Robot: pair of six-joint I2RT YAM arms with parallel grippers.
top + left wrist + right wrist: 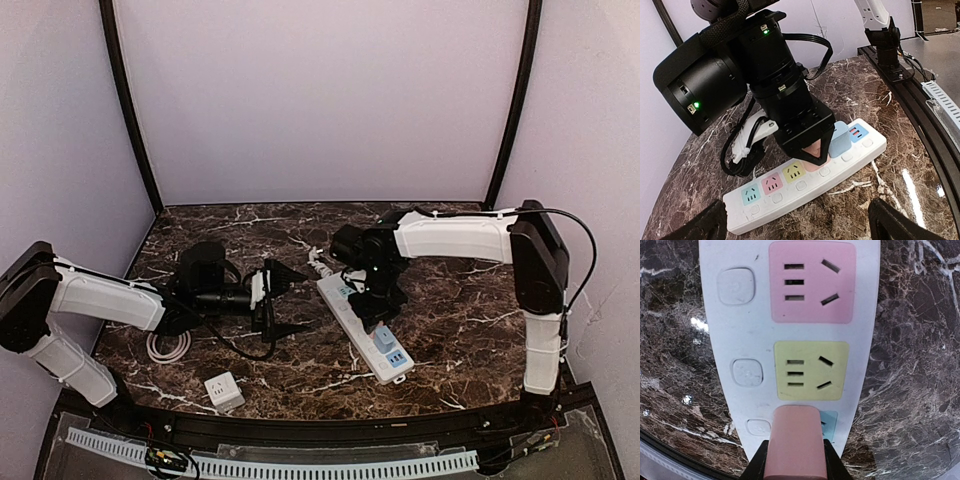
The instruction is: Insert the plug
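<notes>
A white power strip (352, 318) with coloured sockets lies on the marble table. My right gripper (375, 303) stands upright over it, shut on a pink plug (792, 442). In the left wrist view the pink plug (815, 151) sits down on the strip (840, 172) between the yellow socket (793, 173) and a blue plug (841, 140) that stands in the strip. I cannot see whether its prongs are in. In the right wrist view it covers most of a light blue socket (830, 421) just past the yellow socket (811, 371). My left gripper (283, 300) is open left of the strip, holding nothing.
A small white plug block (223, 390) lies near the table's front edge. A coiled white cable (167, 346) sits by the left arm. The strip's white cord (742, 152) loops behind it. Black rails (920, 115) border the table at the front.
</notes>
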